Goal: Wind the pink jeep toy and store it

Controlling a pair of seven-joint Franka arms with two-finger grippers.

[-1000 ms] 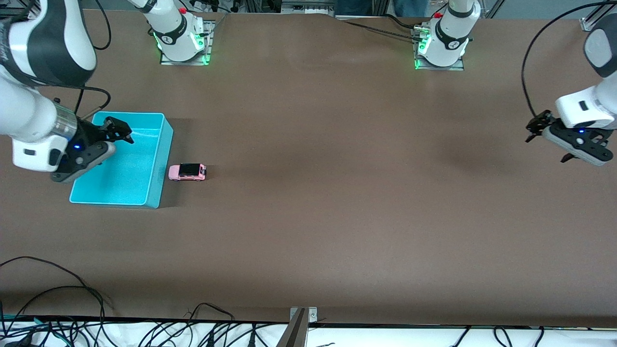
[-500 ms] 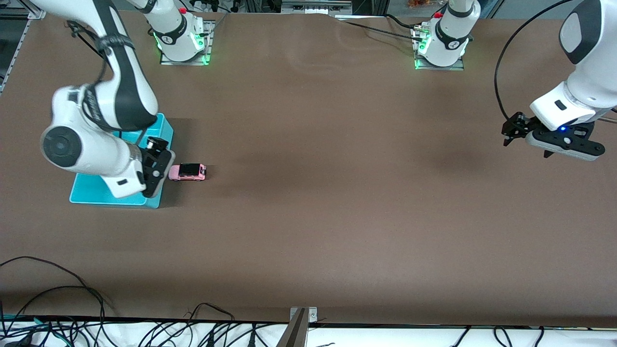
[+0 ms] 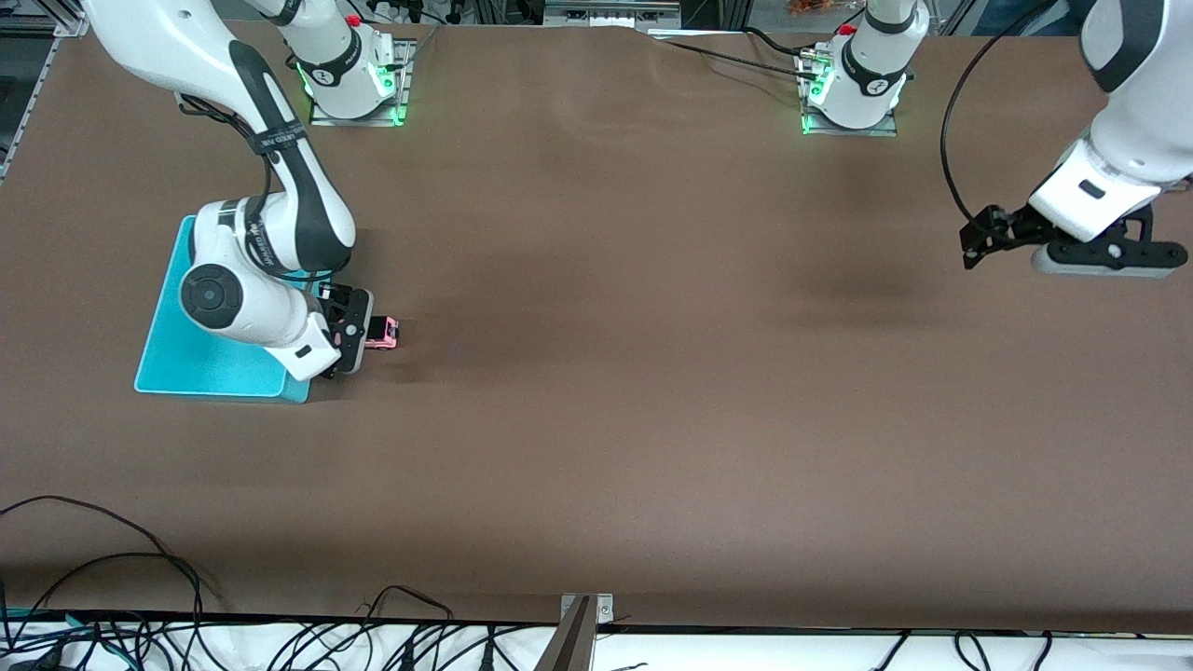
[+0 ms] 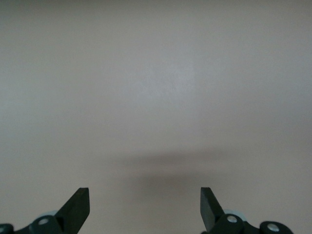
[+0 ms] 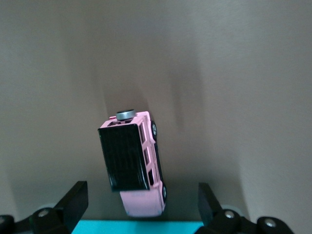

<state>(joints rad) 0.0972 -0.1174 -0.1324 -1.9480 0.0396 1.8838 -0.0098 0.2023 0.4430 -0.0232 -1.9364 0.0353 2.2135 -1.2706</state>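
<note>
Right gripper (image 3: 359, 328) low over jeep (image 3: 383, 332), fingers spread wide, nothing held. Right wrist view: jeep (image 5: 135, 163) on table between the 2 fingertips (image 5: 74, 199), touching neither, black roof up, spare wheel on end away from bin (image 5: 146, 227). Jeep stands just beside bin (image 3: 200, 373), on the side toward left arm's end of table (image 3: 652, 373). Left gripper (image 3: 979, 244) waits over bare table at left arm's end, fingers (image 4: 78, 204) wide apart, empty.
</note>
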